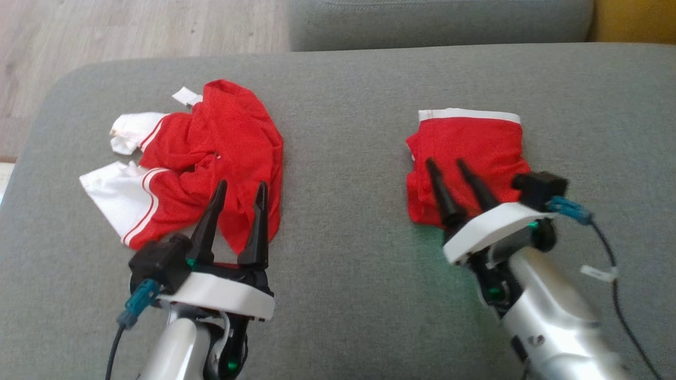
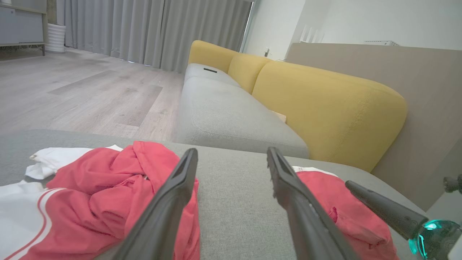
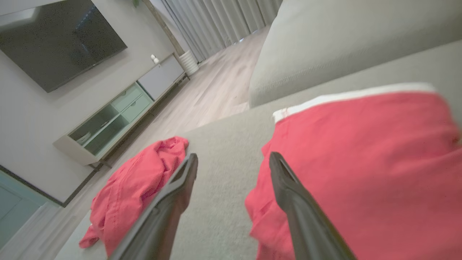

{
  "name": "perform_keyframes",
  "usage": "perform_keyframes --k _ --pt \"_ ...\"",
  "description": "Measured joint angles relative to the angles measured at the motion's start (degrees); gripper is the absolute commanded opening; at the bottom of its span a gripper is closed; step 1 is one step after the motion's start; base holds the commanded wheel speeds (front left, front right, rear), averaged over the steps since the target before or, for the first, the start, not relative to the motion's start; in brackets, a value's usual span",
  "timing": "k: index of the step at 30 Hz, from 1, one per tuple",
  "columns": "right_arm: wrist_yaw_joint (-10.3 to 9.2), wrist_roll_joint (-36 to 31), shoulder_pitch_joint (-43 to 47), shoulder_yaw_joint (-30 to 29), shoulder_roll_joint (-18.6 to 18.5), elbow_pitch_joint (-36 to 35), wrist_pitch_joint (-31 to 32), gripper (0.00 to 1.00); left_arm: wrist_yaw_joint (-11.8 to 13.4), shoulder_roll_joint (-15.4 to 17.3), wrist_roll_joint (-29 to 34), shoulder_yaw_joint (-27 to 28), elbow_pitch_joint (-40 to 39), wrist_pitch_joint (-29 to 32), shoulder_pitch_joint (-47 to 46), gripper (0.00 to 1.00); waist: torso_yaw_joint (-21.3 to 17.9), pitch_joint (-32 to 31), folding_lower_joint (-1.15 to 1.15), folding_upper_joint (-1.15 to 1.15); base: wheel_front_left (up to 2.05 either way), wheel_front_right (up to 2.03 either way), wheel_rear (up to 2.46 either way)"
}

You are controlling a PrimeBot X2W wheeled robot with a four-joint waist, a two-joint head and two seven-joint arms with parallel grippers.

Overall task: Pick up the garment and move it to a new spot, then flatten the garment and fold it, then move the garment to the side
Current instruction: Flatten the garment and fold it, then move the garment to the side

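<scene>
Head view: two red garments on a grey seat cushion [image 1: 348, 158], with both of my arms reaching in from the near edge. My left gripper [image 1: 243, 183] stands with its fingers spread wide and nothing between them, its tips over the near hem of the crumpled garment [image 1: 222, 137]. This heap lies ahead and to the left of those fingers. Its bulk runs roughly left to right, with the white, red-striped ends trailing toward my left and the red body bunched toward the middle of the cushion. My right gripper [image 1: 444, 160] is likewise spread wide and grips nothing. Its fingers point up and slightly leftward across the folded garment [image 1: 470, 140], a compact, nearly square red packet whose white band lies along its far edge, running left to right. In the right wrist view one finger overlies the red cloth and the other the bare cushion beside the packet's left edge; whether either touches the fabric I cannot tell. The two garments are well apart, with bare cushion between them. By my judgement the folded packet looks finished and set aside on my right. The crumpled heap would then be the piece to pick up, and my left arm is the nearer: its fingers need only go forward, left and down onto the near hem, whereas my right arm would have to cross the cushion.
</scene>
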Motion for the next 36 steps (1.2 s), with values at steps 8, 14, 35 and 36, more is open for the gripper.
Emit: perform_keyframes --k 8,14,35,36 --pt "0.0 -11.7 3.6 -10.7 -3.4 -6.7 -4.8 1.0 0.1 0.0 0.0 0.2 -2.3 0.0 0.1 1.0 -2.1 -1.2 0.0 0.0 0.0 0.0 0.0" --pt "0.0 -23.1 10.8 -20.6 -2.6 -13.3 -5.7 1.0 0.1 0.0 -0.1 0.7 -3.6 0.0 0.3 1.0 -3.9 -1.6 0.0 0.0 0.0 0.0 0.0" --pt "0.0 -28.9 17.8 -27.0 1.3 -22.3 -3.5 1.0 -0.6 0.0 -0.3 1.4 -5.0 0.0 1.8 1.0 -5.2 1.2 0.0 0.0 0.0 0.0 0.0" --pt "0.0 -28.9 17.5 -27.2 1.3 -21.6 -2.4 1.0 -0.6 0.0 -0.3 1.3 -5.0 0.0 1.6 1.0 -4.9 1.6 0.0 0.0 0.0 0.0 0.0"
